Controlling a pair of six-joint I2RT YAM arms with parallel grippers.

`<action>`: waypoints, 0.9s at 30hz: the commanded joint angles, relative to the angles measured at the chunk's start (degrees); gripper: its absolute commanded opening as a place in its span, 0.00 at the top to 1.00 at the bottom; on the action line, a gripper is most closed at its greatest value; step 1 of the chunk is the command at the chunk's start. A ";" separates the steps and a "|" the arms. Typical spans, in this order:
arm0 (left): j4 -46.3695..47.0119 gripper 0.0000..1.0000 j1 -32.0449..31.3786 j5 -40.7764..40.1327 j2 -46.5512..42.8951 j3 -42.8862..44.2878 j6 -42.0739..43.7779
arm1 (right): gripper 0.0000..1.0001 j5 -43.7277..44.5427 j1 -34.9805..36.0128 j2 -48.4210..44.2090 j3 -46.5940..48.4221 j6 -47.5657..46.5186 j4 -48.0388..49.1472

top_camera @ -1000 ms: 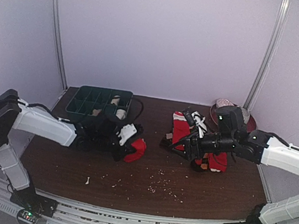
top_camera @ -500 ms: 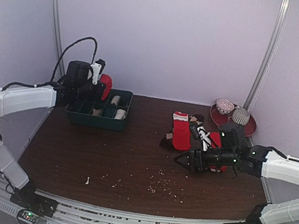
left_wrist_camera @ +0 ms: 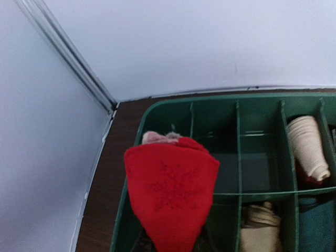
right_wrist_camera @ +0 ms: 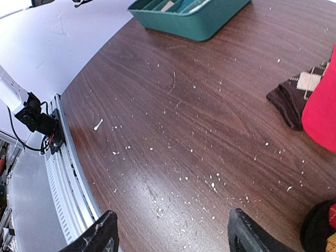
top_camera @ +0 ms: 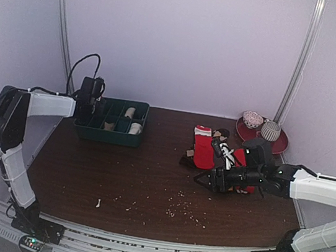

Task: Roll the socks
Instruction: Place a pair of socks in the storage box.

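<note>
Left gripper clamped on rolled red sock, over tray's far-left corner. Right gripper wide open, empty, beside loose socks toward tabletop's right edge. Judged soft, light, limp: pinch at cuff.

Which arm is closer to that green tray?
Left. The left arm reaches over the left end of the green tray with a rolled red sock; the right arm is across the table, by the loose socks.
</note>
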 commanded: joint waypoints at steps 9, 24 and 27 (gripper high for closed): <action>-2.06 1.00 1.61 -7.63 3.45 -0.09 2.35 | 0.29 -4.38 -0.58 4.56 -1.48 1.05 4.05; -4.53 1.00 1.63 0.05 9.12 2.45 3.38 | 0.31 -5.47 -0.57 3.78 -3.02 2.69 4.93; -5.03 1.00 1.66 1.25 9.83 2.15 2.99 | 0.31 -5.31 -0.63 3.27 -3.36 2.73 4.40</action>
